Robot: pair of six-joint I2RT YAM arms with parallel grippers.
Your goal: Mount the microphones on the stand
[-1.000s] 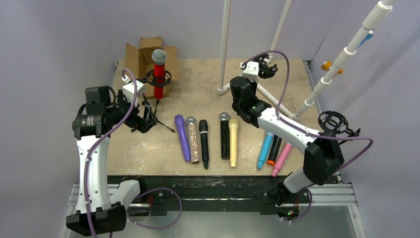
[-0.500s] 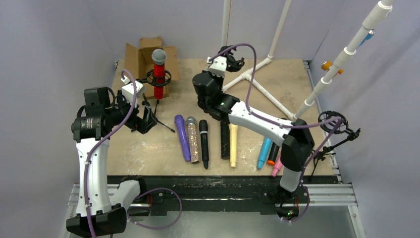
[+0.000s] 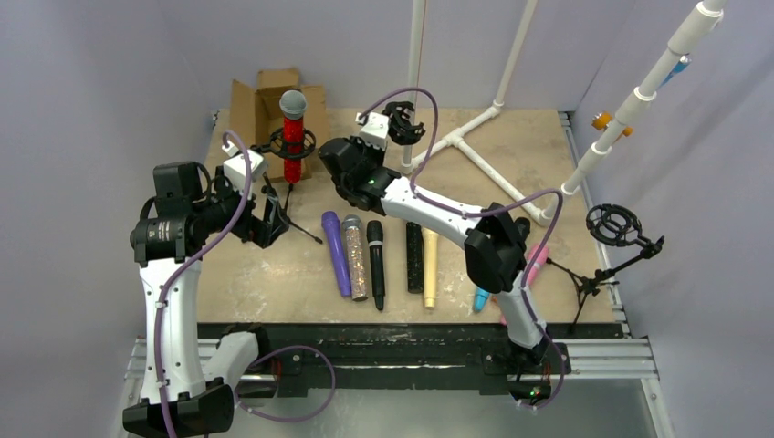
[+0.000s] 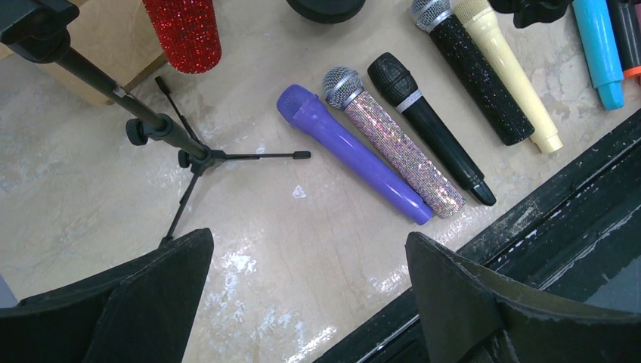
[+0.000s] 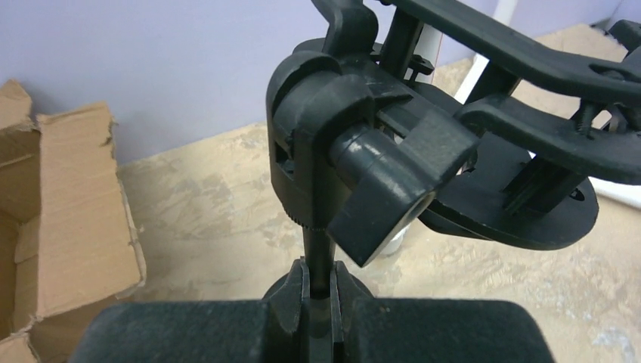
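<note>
Several microphones lie in a row on the table: purple (image 3: 336, 254) (image 4: 351, 155), silver glitter (image 3: 356, 258) (image 4: 393, 140), black (image 3: 376, 265) (image 4: 431, 128), black glitter (image 3: 415, 260), cream (image 3: 430, 269). A blue one (image 3: 481, 298) and a pink one (image 3: 534, 265) are partly hidden by the right arm. A red glitter microphone (image 3: 292, 137) stands upright in the ring of a tripod stand (image 3: 283, 196) (image 4: 162, 128). My right gripper (image 3: 383, 146) (image 5: 319, 276) is shut on the thin pole of a second stand, whose black ring mount (image 3: 402, 123) (image 5: 499, 151) sits just above the fingers. My left gripper (image 3: 265, 219) (image 4: 306, 302) hangs open beside the tripod, holding nothing.
A third stand with a ring mount (image 3: 613, 226) stands at the right edge. An open cardboard box (image 3: 260, 100) (image 5: 60, 212) sits at the back left. White pipe legs (image 3: 456, 137) cross the back of the table. A black rail runs along the near edge.
The right arm has swung left across the back of the table, carrying the stand with its ring mount from back right to back centre-left. The left arm has stayed put.
</note>
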